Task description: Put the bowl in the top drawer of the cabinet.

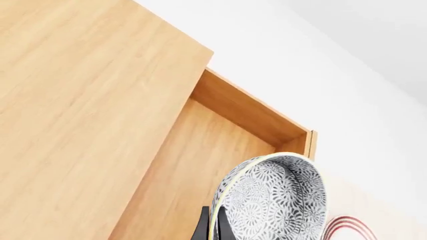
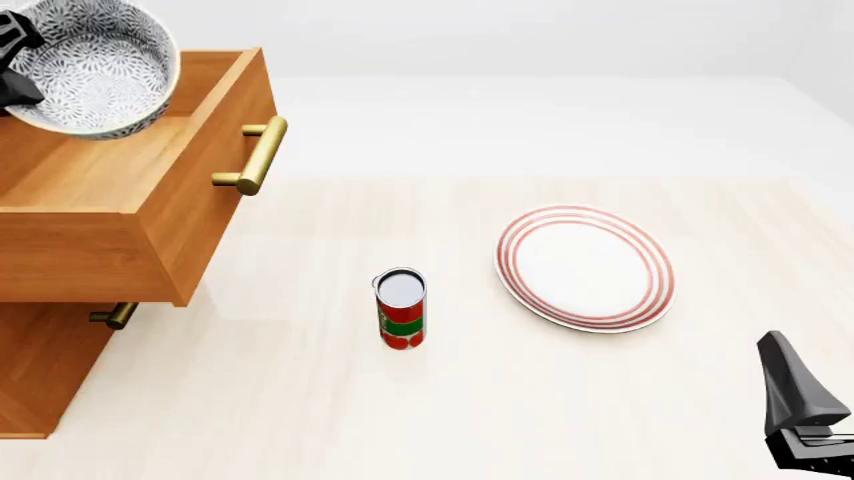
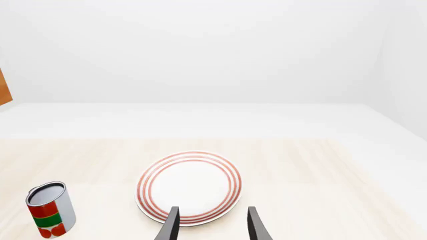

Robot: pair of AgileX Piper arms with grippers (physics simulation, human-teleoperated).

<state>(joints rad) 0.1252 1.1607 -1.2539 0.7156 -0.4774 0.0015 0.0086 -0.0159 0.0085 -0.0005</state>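
bowl (image 2: 91,62): tilted, above the pulled-out top drawer (image 2: 160,200) of the cabinet (image 2: 40,370), pinched at its rim by your left gripper (image 1: 212,227).
right gripper (image 3: 211,222): fingers parted, holding nothing, near the plate (image 2: 585,267).
can (image 2: 400,309): upright between cabinet and plate.

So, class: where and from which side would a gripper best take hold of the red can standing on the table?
Grip the can around its round side wall, coming from the right gripper's open side. It stands upright and apart from the plate, so level fingers can straddle it.
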